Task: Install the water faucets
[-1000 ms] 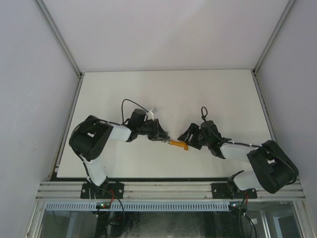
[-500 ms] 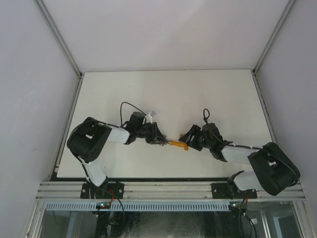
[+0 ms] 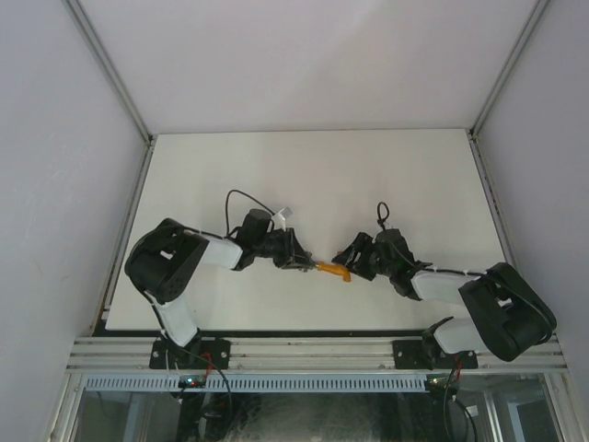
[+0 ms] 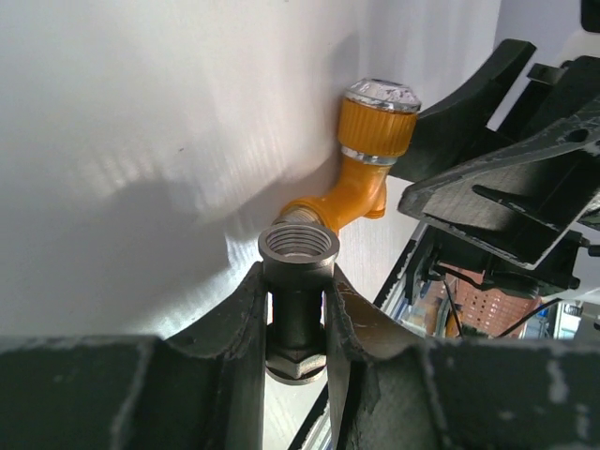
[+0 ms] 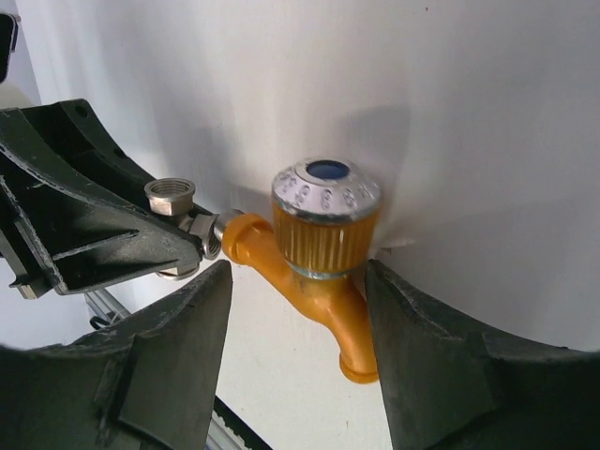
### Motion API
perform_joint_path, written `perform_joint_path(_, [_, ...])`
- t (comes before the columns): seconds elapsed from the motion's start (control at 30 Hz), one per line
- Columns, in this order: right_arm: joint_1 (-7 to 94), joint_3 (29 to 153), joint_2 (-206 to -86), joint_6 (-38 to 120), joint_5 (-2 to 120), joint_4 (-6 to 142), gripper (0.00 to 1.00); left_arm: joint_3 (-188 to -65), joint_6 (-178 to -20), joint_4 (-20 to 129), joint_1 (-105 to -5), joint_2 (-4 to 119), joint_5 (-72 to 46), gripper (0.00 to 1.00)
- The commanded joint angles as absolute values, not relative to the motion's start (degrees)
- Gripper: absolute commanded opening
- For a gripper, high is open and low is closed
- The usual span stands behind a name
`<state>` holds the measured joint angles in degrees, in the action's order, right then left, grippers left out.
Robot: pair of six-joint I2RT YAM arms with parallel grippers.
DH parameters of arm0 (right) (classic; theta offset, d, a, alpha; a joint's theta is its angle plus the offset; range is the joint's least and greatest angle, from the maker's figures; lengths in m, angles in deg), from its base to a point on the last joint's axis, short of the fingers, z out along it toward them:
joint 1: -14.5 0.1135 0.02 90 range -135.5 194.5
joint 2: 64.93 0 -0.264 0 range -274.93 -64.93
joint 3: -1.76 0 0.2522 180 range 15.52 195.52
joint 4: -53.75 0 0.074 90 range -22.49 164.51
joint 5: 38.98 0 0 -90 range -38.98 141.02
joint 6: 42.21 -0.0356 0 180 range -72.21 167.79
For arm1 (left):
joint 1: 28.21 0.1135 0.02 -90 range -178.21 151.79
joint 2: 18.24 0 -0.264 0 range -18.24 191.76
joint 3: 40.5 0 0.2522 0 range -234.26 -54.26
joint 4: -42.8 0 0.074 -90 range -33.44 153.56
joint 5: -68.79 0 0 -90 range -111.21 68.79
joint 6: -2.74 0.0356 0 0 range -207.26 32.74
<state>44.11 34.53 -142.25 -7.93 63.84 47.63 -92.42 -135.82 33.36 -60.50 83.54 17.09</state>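
The white tabletop (image 3: 368, 175) carries nothing but the work itself, which sits near its front middle, between the 2 arms. The left arm (image 3: 170, 262) reaches in from one side and the right arm (image 3: 497, 308) from the other, so their tips nearly meet.

The left hand (image 3: 296, 256) is clamped on the grey metal fitting (image 4: 298, 272), its 2 fingers pressed flat against the barrel with the threaded mouth above them. The right hand (image 5: 295, 267) stands apart: its fingers flank the orange tap (image 5: 323, 253) with a gap showing on one side only, gripping nothing.

The tap juts sideways from the fitting, its ribbed knob (image 5: 326, 187) facing the right wrist camera and its spout (image 5: 352, 347) angled away. Its inlet (image 5: 239, 234) meets the hex collar on the fitting's side; how deep the thread sits cannot be told.

The step in hand looks like joining tap to fitting. The next move likely calls for the right fingers to come together squarely on the knob or body, then turn it about the inlet's axis while the left holds firm, without cocking the thread.
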Motion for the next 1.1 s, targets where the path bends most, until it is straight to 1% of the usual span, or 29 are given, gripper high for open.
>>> perform_joint_path(0.0, [43.9,34.0,-144.4,-8.2,65.6,44.1,0.58,-91.9,-140.3,23.5,-61.2,84.8,20.1,0.0])
perform_joint_path(0.27, [43.5,33.9,-145.6,-9.3,66.3,42.3,0.52,-92.3,-140.5,22.5,-61.2,86.4,20.2,0.0])
perform_joint_path(0.53, [43.8,31.5,-149.4,-13.4,68.7,28.5,0.46,-92.0,-140.4,21.5,-61.3,87.4,21.0,0.0])
perform_joint_path(0.73, [43.6,32.4,-153.4,-15.4,69.6,24.4,0.41,-92.0,-140.5,21.4,-61.3,87.6,20.8,0.0])
perform_joint_path(1.0, [42.9,32.8,-159.8,-17.8,71.8,18.9,0.27,-92.1,-141.0,21.2,-61.3,87.8,20.6,0.0])
perform_joint_path(1.07, [42.9,32.9,-160.0,-17.3,72.0,18.4,0.19,-92.1,-140.9,21.2,-61.3,87.8,20.6,0.0])
